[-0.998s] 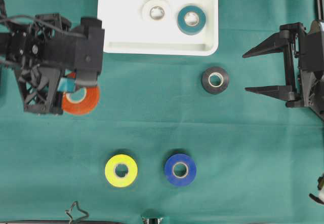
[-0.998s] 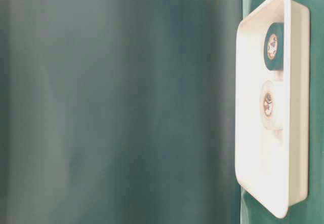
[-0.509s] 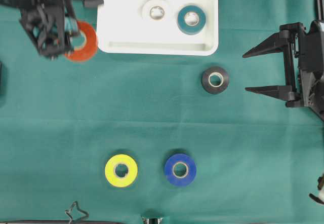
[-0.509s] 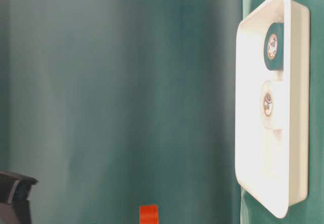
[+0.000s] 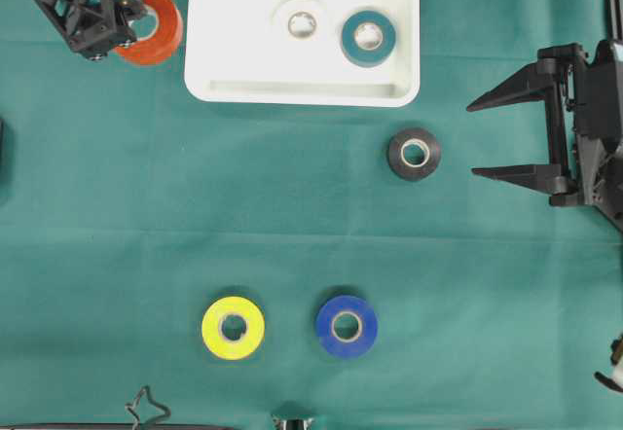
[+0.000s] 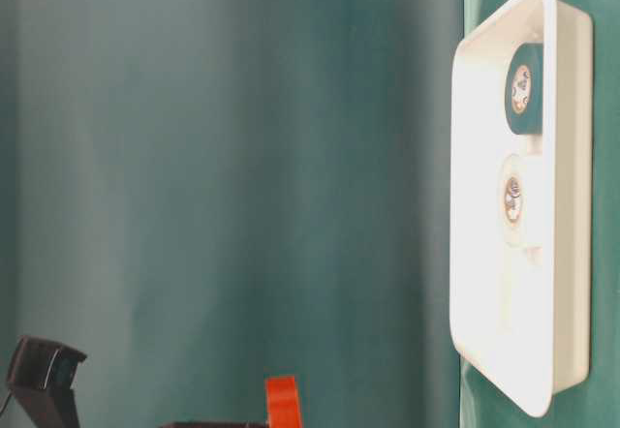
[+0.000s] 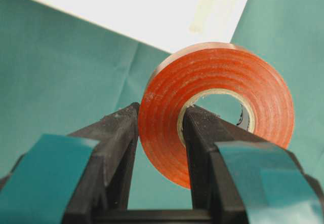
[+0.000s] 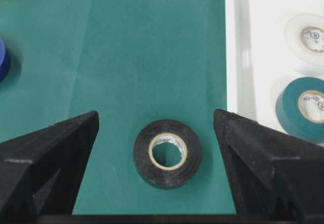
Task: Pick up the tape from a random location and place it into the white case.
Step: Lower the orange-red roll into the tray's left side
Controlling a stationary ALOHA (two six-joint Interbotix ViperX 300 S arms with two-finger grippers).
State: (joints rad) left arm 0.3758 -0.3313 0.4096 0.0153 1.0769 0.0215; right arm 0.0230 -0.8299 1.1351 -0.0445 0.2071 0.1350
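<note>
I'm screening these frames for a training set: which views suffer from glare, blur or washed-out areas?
Left wrist view: the white case is blown out to featureless white, while the orange tape is sharp. Table-level view: the foreground cloth is a soft blur and the case floor glares. Overhead view: evenly lit and sharp, with soft shadows under the black tape. Right wrist view: near gripper fingers slightly soft.

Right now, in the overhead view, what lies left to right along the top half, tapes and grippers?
left gripper holding orange tape → white tape → teal tape → black tape → right gripper
</note>
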